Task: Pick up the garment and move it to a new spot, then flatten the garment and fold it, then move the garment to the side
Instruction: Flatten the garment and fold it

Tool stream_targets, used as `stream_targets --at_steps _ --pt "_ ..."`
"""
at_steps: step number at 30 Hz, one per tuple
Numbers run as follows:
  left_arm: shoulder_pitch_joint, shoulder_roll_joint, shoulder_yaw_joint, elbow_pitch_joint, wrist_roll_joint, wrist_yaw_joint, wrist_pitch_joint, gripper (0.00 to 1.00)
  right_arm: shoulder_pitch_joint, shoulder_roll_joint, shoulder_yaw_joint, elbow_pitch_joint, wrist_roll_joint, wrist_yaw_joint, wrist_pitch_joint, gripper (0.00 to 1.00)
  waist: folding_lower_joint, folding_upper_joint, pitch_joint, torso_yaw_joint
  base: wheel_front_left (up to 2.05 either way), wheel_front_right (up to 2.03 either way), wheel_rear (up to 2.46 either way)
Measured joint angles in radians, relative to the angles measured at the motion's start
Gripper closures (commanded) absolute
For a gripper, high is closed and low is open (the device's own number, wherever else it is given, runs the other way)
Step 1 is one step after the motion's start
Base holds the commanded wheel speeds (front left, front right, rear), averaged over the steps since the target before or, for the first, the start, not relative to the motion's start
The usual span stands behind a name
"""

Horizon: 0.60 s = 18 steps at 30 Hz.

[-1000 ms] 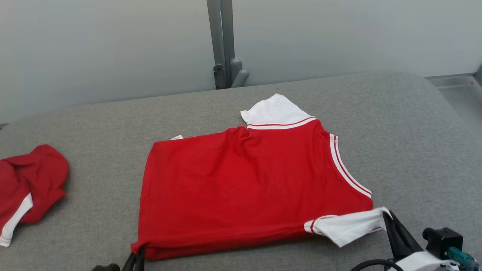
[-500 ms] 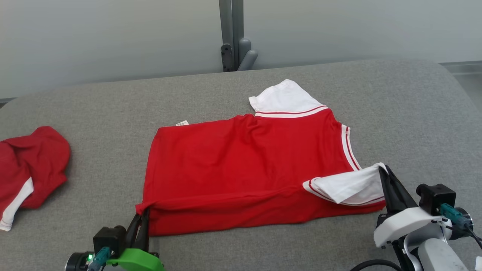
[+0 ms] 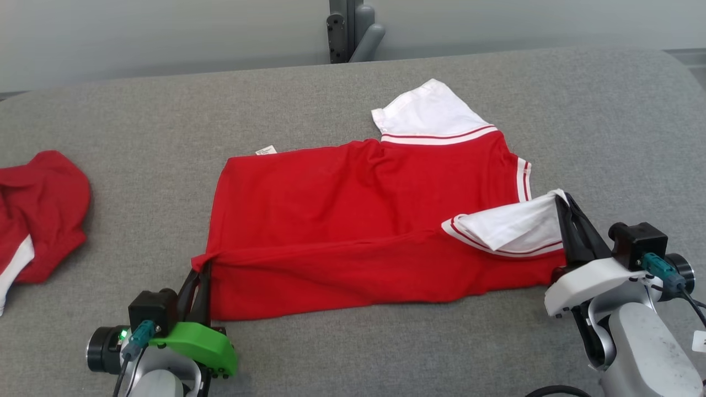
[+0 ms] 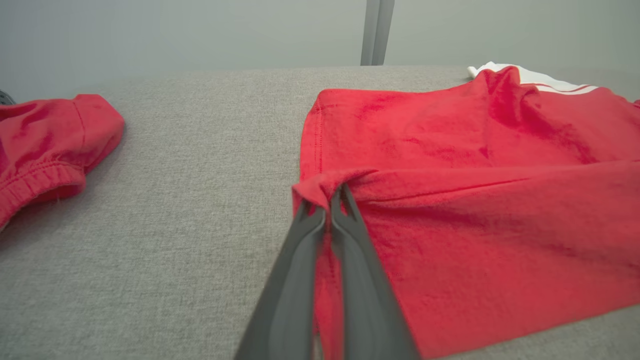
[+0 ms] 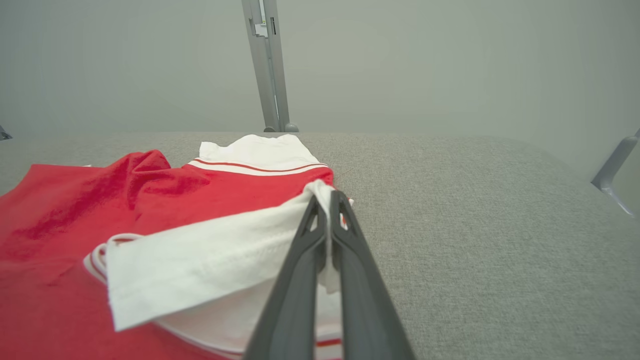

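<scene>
The garment (image 3: 353, 209) is a red T-shirt with white, red-striped sleeves, lying sideways on the grey padded table (image 3: 165, 110). Its near long edge is lifted and folded over toward the far side. My left gripper (image 3: 203, 266) is shut on the red hem corner (image 4: 320, 186) at the lower left. My right gripper (image 3: 561, 199) is shut on the near white sleeve (image 5: 210, 260) and holds it raised above the red body. The far white sleeve (image 3: 427, 113) lies flat on the table.
A second red piece of clothing with white trim (image 3: 33, 215) lies crumpled at the table's left edge. A grey post (image 3: 345, 27) stands behind the table's far edge. Bare grey table stretches to the right of the shirt and along the near side.
Both grippers have carried the garment's near edge up and away from me, folding it over the red body. The head camera has also tilted down, shifting the whole picture.
</scene>
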Motion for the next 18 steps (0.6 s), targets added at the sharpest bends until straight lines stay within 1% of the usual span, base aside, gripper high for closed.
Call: stream_targets --at_steps 12,18 --pt "-0.066 -0.001 0.004 0.024 0.013 0.000 0.000 1.00 -0.057 -0.005 0.000 0.020 -0.011 0.000 0.000 1.00 0.0000 0.0000 0.064 0.006 0.00 0.00 0.00" --pt "-0.096 -0.001 -0.001 0.037 0.012 0.009 0.000 1.00 -0.082 -0.009 0.000 0.032 -0.014 0.000 0.000 1.00 0.0000 0.0000 0.088 0.012 0.00 0.00 0.00"
